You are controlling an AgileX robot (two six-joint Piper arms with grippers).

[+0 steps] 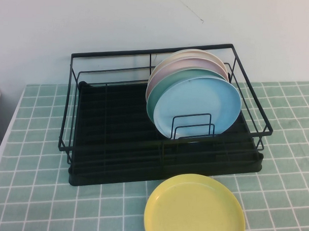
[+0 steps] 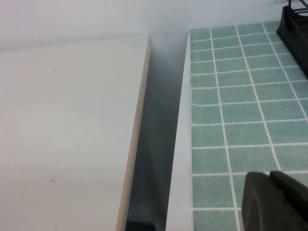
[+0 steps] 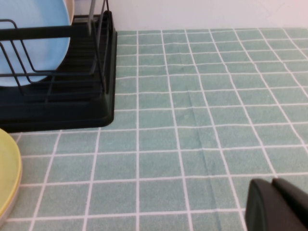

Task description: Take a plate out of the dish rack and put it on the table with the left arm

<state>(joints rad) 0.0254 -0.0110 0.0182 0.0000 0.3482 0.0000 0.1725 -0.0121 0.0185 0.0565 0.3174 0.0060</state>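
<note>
High view angled down, wrist views low, sharing dish rack [image 1: 164,121], table [image 1: 35,192]

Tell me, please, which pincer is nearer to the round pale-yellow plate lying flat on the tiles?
Right. The right pincer hovers over the tiles just beyond the round pale-yellow plate; the left pincer is by the table's far left edge.

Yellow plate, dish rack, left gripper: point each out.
yellow plate [image 1: 194,208]: high view, centre of its face, flat on the table.
dish rack [image 1: 113,129]: high view, black tray base.
left gripper [image 2: 274,202]: left wrist view, dark tip over the tiles.
</note>
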